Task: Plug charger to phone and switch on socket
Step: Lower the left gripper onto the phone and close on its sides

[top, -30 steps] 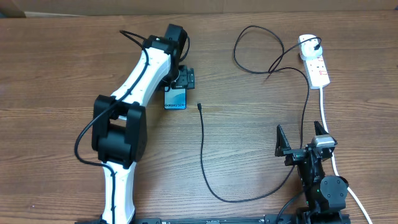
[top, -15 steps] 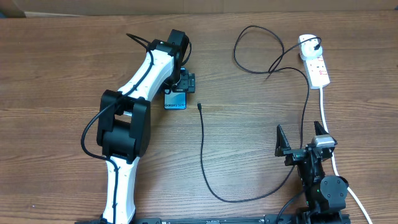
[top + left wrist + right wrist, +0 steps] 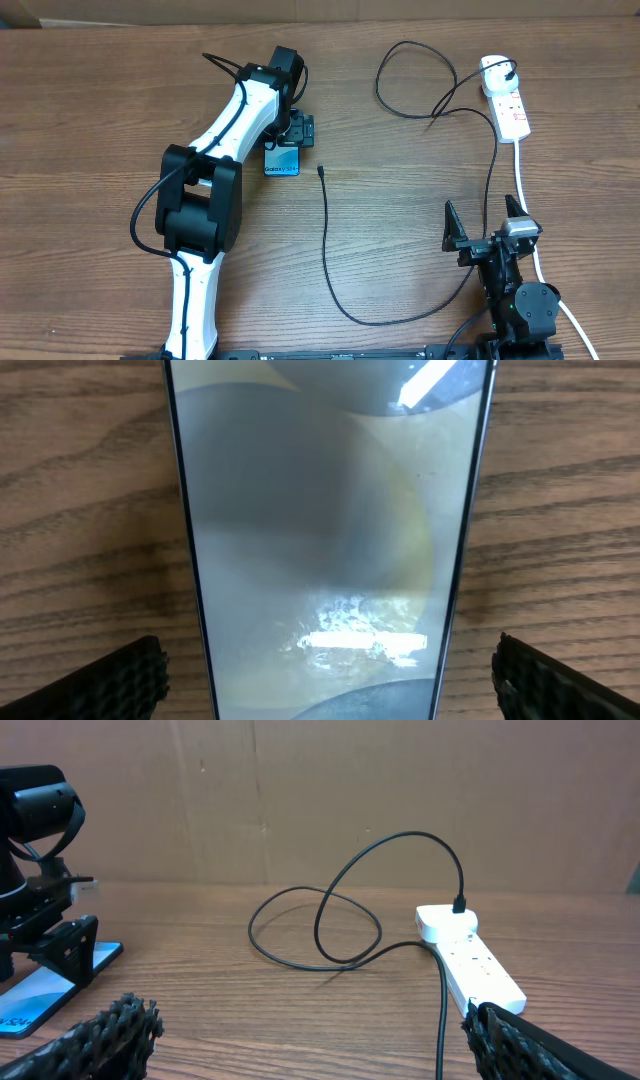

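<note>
**Task barely begun.** Shows the slim rectangular smartphone with black edges and lit light-blue screen (image 3: 283, 162) lying flat on the brown wooden worktop (image 3: 100, 100), left of centre and toward the far edge, with no cable in it. Places the small black plug tip of the long thin black charger cable (image 3: 320, 170) loose on the worktop near the smartphone's right side, not touching it. Traces that cable toward the near edge, then round and up to the small white elongated power strip (image 3: 510, 105) by the far right corner, where a black plug (image 3: 511, 72) already sits in its far end. Cannot tell the position of the strip's switch from these views. By judgement, leaves all three steps to do: lifting the tip, seating it in the smartphone, and pressing the switch.

**Fingers.** Shows the left fingers (image 3: 125, 678) spread wide above the smartphone, one on each side and clear of its edges, holding nothing. Shows the right fingers (image 3: 452, 225) likewise spread and empty at the near edge toward the right corner, well apart from the power strip.

**Change.** Against the frame one second back, finds the elbow of the left arm (image 3: 200, 200) drawn nearer the far edge and the wrist only slightly shifted. Against the half-second frame, finds no visible difference. Finds smartphone, charger cable, power strip and right fingers unmoved.
</note>
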`<action>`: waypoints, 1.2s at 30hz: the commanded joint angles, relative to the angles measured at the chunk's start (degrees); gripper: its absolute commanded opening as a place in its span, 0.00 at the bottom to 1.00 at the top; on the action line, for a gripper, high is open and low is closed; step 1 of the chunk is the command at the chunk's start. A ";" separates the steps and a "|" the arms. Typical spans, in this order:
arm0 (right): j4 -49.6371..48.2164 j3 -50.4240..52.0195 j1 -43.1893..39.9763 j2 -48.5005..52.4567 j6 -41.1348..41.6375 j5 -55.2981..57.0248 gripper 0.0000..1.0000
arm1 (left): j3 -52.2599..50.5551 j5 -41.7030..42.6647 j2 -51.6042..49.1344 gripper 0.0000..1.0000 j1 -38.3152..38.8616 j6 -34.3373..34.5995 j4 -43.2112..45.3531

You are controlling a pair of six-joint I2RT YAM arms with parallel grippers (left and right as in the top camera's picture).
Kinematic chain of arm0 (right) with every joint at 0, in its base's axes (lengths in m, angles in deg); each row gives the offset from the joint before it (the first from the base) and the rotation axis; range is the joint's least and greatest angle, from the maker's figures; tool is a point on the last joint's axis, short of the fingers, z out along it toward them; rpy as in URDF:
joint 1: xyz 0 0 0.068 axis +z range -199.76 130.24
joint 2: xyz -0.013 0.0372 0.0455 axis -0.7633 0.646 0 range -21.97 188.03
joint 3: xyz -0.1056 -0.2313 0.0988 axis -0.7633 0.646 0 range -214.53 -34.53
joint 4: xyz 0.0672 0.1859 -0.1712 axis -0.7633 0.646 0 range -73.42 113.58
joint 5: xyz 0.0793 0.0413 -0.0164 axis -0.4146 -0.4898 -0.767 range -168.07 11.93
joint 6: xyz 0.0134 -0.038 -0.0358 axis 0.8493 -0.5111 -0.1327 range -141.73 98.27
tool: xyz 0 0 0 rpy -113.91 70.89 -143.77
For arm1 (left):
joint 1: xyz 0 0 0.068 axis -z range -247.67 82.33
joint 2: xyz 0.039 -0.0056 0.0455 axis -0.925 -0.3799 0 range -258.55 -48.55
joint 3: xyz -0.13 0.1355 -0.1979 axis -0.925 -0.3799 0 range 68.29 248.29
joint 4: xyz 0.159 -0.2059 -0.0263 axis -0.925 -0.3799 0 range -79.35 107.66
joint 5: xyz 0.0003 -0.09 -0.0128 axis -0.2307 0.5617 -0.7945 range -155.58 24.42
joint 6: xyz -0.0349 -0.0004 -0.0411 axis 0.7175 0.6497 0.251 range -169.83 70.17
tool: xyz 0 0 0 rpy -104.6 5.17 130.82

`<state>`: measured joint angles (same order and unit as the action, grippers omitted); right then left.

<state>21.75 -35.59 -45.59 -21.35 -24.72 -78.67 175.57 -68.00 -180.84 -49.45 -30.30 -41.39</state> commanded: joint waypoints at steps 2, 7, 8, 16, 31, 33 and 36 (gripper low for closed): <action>-0.31 0.59 0.00 -0.46 -0.09 0.52 1.00 | 0.74 -0.79 -1.49 1.00 -0.61 1.20 -0.46; -0.31 0.59 0.00 -0.46 -0.09 0.52 1.00 | 0.70 -1.73 -1.51 0.99 -0.70 1.01 0.00; -0.31 0.59 0.00 -0.46 -0.09 0.52 1.00 | 0.70 -2.25 -1.51 0.99 -0.72 1.01 0.07; -0.31 0.59 0.00 -0.46 -0.09 0.52 1.00 | 0.31 -2.12 -1.53 0.99 -1.05 0.59 0.02; -0.31 0.59 0.00 -0.46 -0.09 0.52 1.00 | -1.95 0.57 -1.53 0.98 -1.05 0.63 2.23; -0.31 0.59 0.00 -0.46 -0.09 0.52 1.00 | -2.19 0.46 -1.53 0.98 -0.94 0.61 2.36; -0.31 0.59 0.00 -0.46 -0.09 0.52 1.00 | -2.91 0.37 -1.53 0.98 -0.94 0.63 3.02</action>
<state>21.73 -35.59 -45.59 -21.35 -24.74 -78.67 173.98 -67.93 -181.34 -50.20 -30.30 -39.01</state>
